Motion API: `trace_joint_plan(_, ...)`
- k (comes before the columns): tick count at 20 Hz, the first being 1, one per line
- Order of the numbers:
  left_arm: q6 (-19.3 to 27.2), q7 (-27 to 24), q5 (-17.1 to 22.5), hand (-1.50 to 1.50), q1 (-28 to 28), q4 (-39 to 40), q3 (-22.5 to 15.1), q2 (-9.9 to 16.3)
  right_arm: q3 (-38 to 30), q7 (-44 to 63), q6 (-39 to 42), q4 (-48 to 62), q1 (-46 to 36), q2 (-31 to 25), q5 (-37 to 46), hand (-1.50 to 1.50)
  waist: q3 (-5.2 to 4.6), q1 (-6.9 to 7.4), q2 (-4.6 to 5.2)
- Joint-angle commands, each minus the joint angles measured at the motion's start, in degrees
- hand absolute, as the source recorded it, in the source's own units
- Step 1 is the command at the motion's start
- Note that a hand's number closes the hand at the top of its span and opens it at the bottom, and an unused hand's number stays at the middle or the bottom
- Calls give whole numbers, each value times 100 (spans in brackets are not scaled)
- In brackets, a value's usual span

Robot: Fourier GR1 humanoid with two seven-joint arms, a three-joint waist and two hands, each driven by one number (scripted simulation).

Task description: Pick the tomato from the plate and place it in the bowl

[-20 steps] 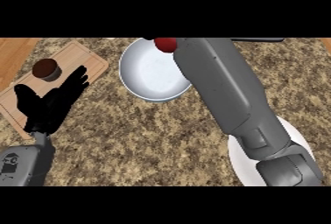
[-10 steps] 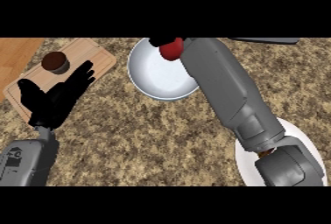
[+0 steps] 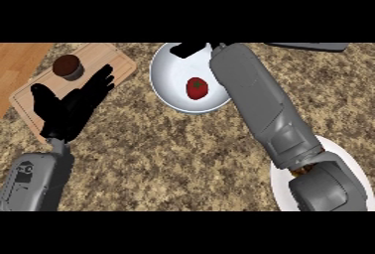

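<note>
Since the small red round tomato sits in the white round bowl, lift the right robot hand straight up; I cannot tell its fingers

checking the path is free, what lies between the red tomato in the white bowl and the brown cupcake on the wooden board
In the head view, only the white bowl's rim, speckled granite counter, black left hand and wooden board separate the red tomato from the brown cupcake.

Your right forearm lying across the bowl on its right rim, bowl's left side open counter (speckled stone), cutting board and left hand farther left of the bowl.
</note>
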Motion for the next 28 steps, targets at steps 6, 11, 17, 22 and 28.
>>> trace_joint_plan(6, 144, 111, -65, 0, -63, 42, 90, 13, -179, -654, -1262, 414, -169, 0, 28, -150, 0, -201, -61)
trace_joint_plan(11, 20, -36, 29, 0, 247, 0, 229, 122, -357, -885, -1537, 429, -124, -511, 12, -150, 2, -395, -137)
trace_joint_plan(17, -79, -107, 81, 0, 843, -162, 386, 237, -192, -1475, -821, 58, 201, -793, 34, -150, 5, -660, -266)
trace_joint_plan(22, 79, -256, -1, 0, 907, -123, 516, 211, -181, -2072, 392, -1061, 878, -1176, -356, -150, 7, -902, -350)
trace_joint_plan(28, 55, -250, 23, 0, 1016, -63, 622, 282, -75, -2195, 1445, -2719, 1861, -848, -1035, -150, 10, -1188, -462)
